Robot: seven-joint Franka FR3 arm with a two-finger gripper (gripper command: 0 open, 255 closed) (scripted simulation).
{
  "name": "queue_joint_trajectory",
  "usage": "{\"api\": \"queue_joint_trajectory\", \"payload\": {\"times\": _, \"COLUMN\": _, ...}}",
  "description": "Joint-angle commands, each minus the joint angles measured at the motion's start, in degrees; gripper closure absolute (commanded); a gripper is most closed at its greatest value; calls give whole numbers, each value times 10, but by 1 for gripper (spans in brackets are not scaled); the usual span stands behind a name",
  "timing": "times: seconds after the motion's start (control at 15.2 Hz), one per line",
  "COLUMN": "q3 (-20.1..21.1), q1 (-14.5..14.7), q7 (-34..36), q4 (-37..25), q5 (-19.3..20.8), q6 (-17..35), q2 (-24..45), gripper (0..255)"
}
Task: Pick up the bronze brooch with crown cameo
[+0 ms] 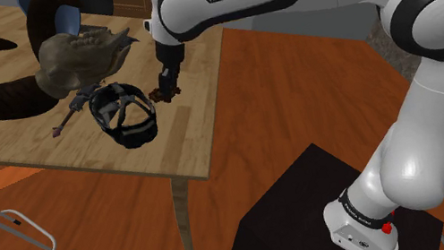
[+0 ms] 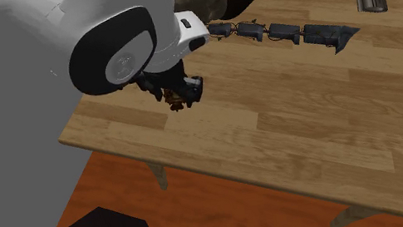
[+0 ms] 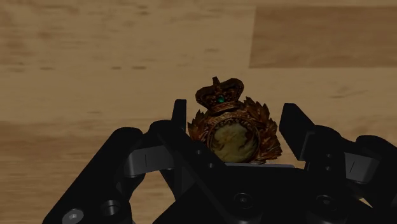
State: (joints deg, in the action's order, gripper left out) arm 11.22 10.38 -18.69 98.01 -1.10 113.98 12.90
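gripper [image 3: 236, 109]: open around the bronze brooch [image 3: 234, 133], a finger on each side
brooch: sits right between the fingertips, crown end pointing away from the palm
wooden table [image 3: 95, 63]: just past the fingertips

Bare tabletop [image 3: 95, 76] on all sides of the gripper [image 1: 166, 92]; its edge is close on the side of the stand [image 1: 305, 211]. At the shoulder view's left, a black helmet-like thing [image 1: 124, 114] sits near, with a brown lump [image 1: 79, 57] behind it. A dark linked chain [image 2: 279, 32] lies beyond, apart, with open wood between.
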Motion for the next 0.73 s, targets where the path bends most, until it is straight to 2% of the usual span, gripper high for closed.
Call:
{"api": "queue_joint_trajectory", "payload": {"times": 0.0, "q3": 0, "q1": 1, "q7": 1, "q4": -15, "q5": 0, "q6": -16, "q2": -1, "gripper": 255}}
{"api": "queue_joint_trajectory", "payload": {"times": 0.66, "q3": 1, "q1": 1, "q7": 4, "q4": -78, "q5": 0, "q6": -84, "q2": -7, "gripper": 255}}
